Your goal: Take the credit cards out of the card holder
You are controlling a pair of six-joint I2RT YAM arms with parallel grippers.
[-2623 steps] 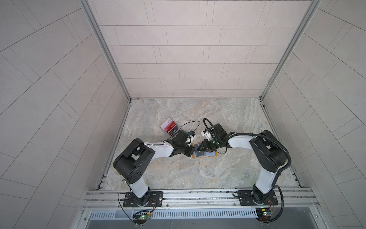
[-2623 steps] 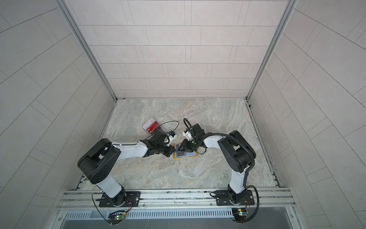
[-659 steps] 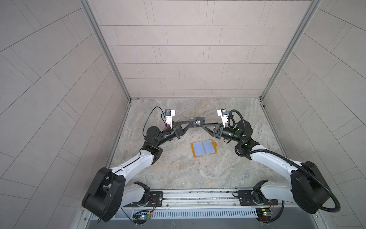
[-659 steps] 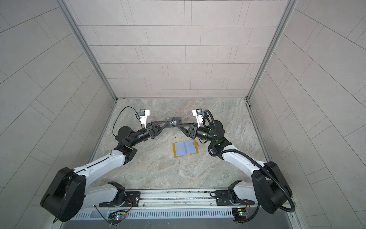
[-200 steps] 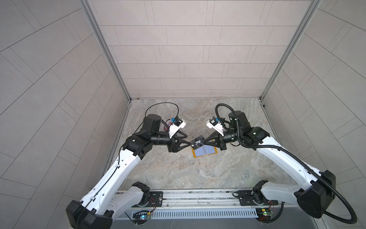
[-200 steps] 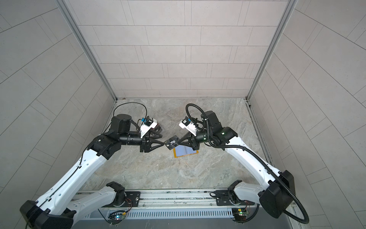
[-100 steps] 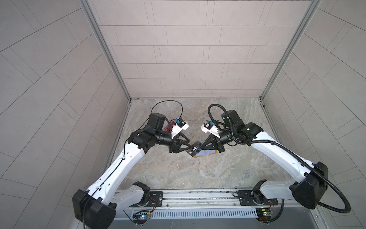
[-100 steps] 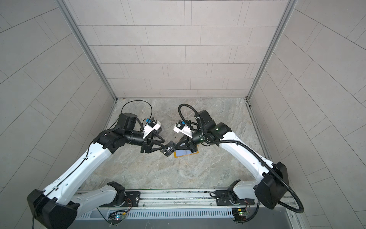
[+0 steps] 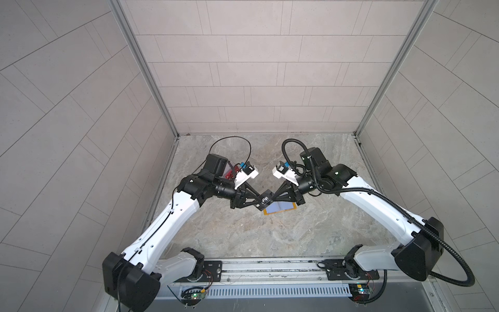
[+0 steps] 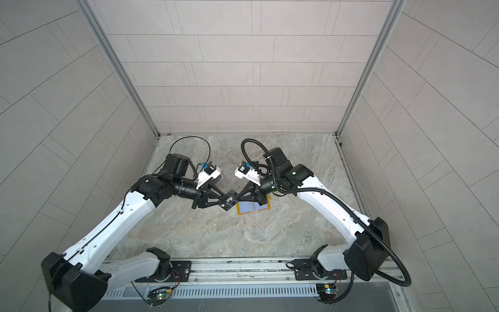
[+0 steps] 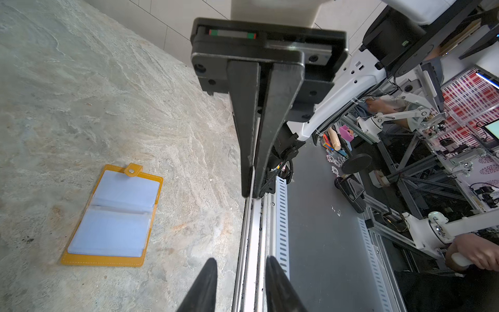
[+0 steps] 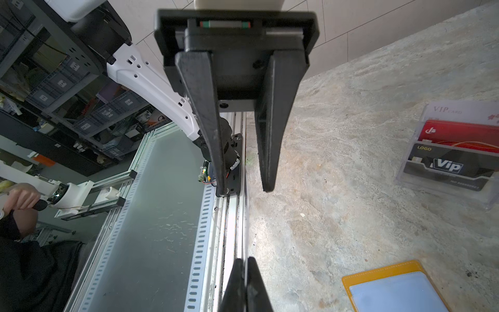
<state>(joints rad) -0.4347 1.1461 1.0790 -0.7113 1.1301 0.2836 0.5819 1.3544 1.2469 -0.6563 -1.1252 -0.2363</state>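
My right claw (image 12: 244, 260) is clamped on a black card (image 9: 266, 200), holding it in the air. My left claw (image 11: 240, 260) stands apart, one finger on either side of the card's free end. The holder (image 11: 116, 216) lies open and flat on the worktop (image 11: 81, 94) below. Three more cards (image 12: 456, 133) stand in a clear box (image 12: 442, 190) nearby.

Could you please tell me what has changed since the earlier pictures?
Thirteen seconds ago both grippers worked low at the card holder. Since then the black VIP card has been lifted: the right gripper holds it in the air, and over the last second the left gripper has narrowed around its other end, jaws not yet shut. The card holder and the clear box lie where they were.
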